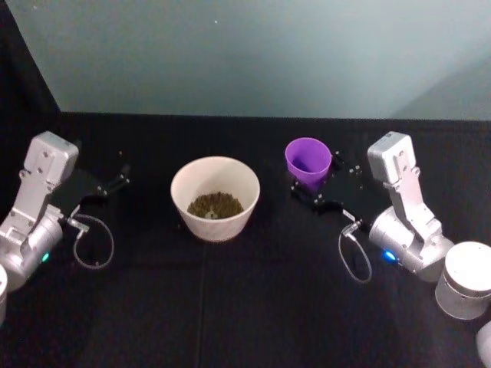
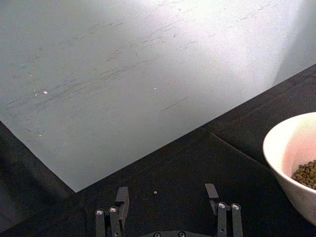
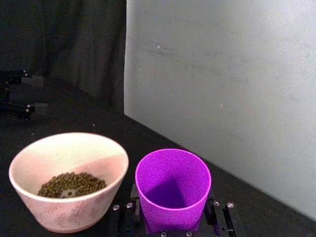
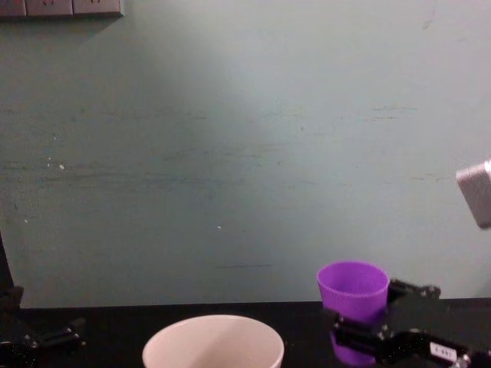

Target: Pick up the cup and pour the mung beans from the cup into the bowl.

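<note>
While the right gripper [image 1: 318,186] stands with its fingers on either side of the cup [image 1: 308,162], the cup is held upright above the black table [image 1: 230,299], right of the bowl [image 1: 215,197]. Mung beans [image 1: 215,205] lie in the bowl. Left gripper [image 1: 107,184] rests left of the bowl, jaws apart, holding nothing.

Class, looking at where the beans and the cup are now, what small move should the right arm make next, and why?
Probably lower the cup to the table, then open the right gripper and back away. The purple cup is held upright and looks empty, while the mung beans already lie in the bowl. The left gripper sits idle, open.
</note>
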You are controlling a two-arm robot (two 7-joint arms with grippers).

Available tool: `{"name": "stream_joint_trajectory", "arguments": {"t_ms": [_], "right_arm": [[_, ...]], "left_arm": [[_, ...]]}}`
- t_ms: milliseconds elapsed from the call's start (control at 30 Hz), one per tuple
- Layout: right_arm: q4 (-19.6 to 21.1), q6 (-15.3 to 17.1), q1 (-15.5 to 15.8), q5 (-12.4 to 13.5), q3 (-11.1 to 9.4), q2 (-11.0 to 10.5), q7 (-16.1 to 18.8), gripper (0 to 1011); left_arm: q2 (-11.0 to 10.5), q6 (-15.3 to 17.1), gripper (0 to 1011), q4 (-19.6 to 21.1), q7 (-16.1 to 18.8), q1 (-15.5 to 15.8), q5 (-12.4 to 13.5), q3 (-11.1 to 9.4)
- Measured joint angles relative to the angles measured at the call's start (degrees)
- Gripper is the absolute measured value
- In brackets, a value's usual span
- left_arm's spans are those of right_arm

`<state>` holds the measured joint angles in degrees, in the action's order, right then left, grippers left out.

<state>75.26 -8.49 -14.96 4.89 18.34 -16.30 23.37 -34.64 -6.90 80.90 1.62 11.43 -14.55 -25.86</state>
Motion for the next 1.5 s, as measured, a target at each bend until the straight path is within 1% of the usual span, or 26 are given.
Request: {"name": "stream_joint_trajectory", "arguments": {"t_ms": [33,233,467,800,933,1433,1500], "right_arm": [[-1.50,-0.46,-0.30,0.91,0.04,0.31,0.37,723],[-6.50,-2.55,-1.37,3.91,0.36,1.49,1.76,723],[-9.20,-4.05,-2.00,5.22,1.04,2.23,2.19,724],[-10.32,-5.30,-2.05,6.15,1.20,2.48,2.07,723],[-10.94,-6.13,-2.01,7.24,0.92,2.74,2.28,724],[-11.71,-6.46,-2.14,7.86,1.08,2.75,2.64,724],[-11.71,-6.45,-2.15,7.98,1.08,2.75,2.64,763]], "left_arm": [[0.00,0.00,1000,0.00,0.00,0.00,0.00,0.00],[0.00,0.00,1000,0.00,0.00,0.00,0.00,0.00],[0.00,0.00,1000,0.00,0.00,0.00,0.00,0.00],[0.00,0.00,1000,0.00,0.00,0.00,0.00,0.00],[0.00,0.00,1000,0.00,0.00,0.00,0.00,0.00],[0.00,0.00,1000,0.00,0.00,0.00,0.00,0.00],[0.00,0.00,1000,0.00,0.00,0.00,0.00,0.00]]}}
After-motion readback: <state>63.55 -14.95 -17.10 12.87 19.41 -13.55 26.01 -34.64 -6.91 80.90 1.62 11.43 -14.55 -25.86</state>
